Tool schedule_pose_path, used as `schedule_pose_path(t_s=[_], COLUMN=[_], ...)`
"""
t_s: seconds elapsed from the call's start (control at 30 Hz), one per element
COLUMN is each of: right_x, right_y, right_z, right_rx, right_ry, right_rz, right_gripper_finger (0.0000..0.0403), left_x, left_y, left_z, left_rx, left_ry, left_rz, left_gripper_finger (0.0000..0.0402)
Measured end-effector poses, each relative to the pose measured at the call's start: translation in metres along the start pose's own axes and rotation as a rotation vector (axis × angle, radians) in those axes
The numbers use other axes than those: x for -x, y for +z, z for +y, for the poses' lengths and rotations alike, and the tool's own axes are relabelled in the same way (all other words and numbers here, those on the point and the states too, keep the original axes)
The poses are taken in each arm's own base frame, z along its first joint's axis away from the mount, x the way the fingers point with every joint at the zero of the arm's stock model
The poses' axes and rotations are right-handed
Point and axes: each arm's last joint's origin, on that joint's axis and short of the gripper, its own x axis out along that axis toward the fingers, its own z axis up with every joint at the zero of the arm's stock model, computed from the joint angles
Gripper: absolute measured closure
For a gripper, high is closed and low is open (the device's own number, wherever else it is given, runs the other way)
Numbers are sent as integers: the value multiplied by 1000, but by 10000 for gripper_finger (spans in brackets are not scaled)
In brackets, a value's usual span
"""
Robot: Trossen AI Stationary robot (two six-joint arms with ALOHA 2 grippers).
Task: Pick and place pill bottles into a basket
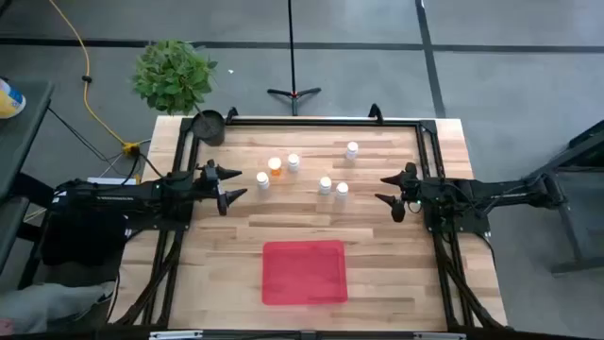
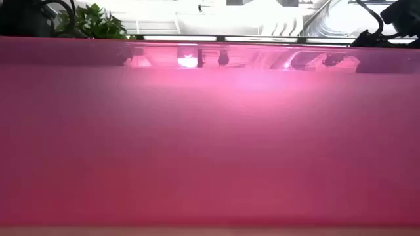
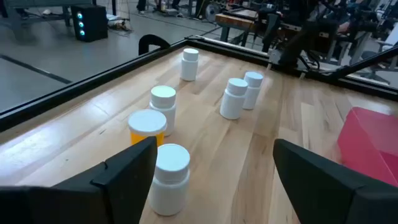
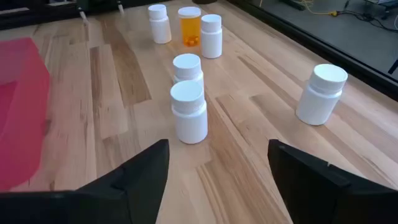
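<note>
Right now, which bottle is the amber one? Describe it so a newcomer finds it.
On the wooden table, look at the cluster of three pill bottles just ahead of the left end effector. The amber bottle stands between two white bottles there, the only one with an orange body under its white cap.

Left gripper (image 1: 229,186) and right gripper (image 1: 388,189) both agape

A workshop or lab: bare concrete floor (image 1: 377,57), framed wooden table (image 1: 311,217), workbenches (image 3: 242,22) behind.
</note>
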Motion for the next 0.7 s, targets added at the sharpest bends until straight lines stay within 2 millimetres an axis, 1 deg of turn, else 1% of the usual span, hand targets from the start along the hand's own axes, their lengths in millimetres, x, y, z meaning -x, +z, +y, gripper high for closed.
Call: schedule_pose_path(t_s=[0.37,0.6,0.7], right_x=[0,0,0], right_y=[0,0,0], right_z=[0,0,0], right_rx=[-1,-19,-19], right_ry=[0,0,0], right_rz=[-1,-1,-1], right_gripper_finger=[139,139,139], left_x=[0,1,3], left_y=[2,15,23], left_z=[0,-2,-2], left_rx=[4,40,61], left_ry=[-3,2,1], left_rz=[-15,-149,-236], left_gripper_finger=[48,48,48])
